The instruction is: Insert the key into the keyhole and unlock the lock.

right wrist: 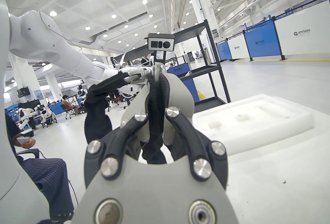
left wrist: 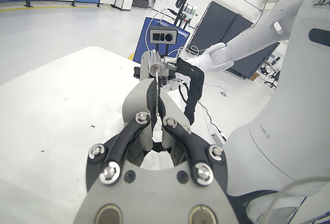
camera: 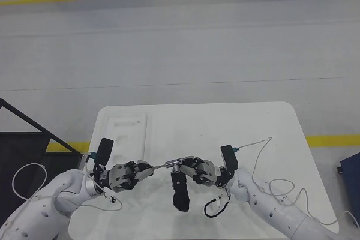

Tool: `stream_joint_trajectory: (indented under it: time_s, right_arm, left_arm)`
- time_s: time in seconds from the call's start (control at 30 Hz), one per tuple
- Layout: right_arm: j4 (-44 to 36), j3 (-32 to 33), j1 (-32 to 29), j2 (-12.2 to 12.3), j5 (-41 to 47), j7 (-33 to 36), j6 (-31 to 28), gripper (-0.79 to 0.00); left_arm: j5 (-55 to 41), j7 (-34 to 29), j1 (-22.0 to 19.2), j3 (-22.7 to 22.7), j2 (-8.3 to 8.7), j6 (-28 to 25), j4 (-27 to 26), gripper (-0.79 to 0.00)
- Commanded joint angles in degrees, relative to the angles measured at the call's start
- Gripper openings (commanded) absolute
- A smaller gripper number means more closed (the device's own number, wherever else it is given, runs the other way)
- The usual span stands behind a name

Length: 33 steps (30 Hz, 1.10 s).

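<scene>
While the right gripper [right wrist: 156, 88] is clamping the lock [left wrist: 156, 65], keyed face toward the opposite hand, the left gripper [left wrist: 154, 92] is pinching the key [left wrist: 157, 80] flat, jaws pressed onto it. The blade is projecting straight ahead of that hand, evidently so that blade and keyhole [left wrist: 154, 71] are lining up. The tip is meeting the keyhole; depth of entry cannot be judged. The black cable [left wrist: 193, 90] is hanging beneath the right gripper, clear of the approach.

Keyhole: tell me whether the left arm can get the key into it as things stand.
Probably yes. The left gripper holds the key with its tip right at the keyhole, which faces it on the lock held by the right gripper; nothing lies between them.
</scene>
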Motion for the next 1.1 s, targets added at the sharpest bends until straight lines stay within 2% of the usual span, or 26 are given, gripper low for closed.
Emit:
stream_joint_trajectory:
  time_s: [0.0, 0.47, 0.73, 0.97, 1.07]
  right_arm:
    - [0.00, 0.00, 0.00, 0.00, 0.00, 0.00, 0.00, -0.785]
    - [0.00, 0.00, 0.00, 0.00, 0.00, 0.00, 0.00, -0.785]
    - [0.00, 0.00, 0.00, 0.00, 0.00, 0.00, 0.00, -0.785]
    - [0.00, 0.00, 0.00, 0.00, 0.00, 0.00, 0.00, -0.785]
    - [-1.39, 0.77, -0.86, 0.07, 0.31, 2.42, 1.95, -0.785]
  left_arm:
    - [0.07, -0.07, -0.12, 0.18, 0.04, 0.00, 0.04, -0.785]
    - [0.48, -1.35, -0.38, -0.21, 0.57, 0.00, -0.93, -0.785]
    - [-0.70, -3.29, 0.15, -1.96, 0.56, 0.09, -2.40, -0.785]
    - [0.60, -7.89, 2.93, -4.73, 0.68, 5.75, -6.53, -0.785]
    - [0.53, -9.06, 4.38, -5.88, 0.72, 7.35, -8.48, -0.785]
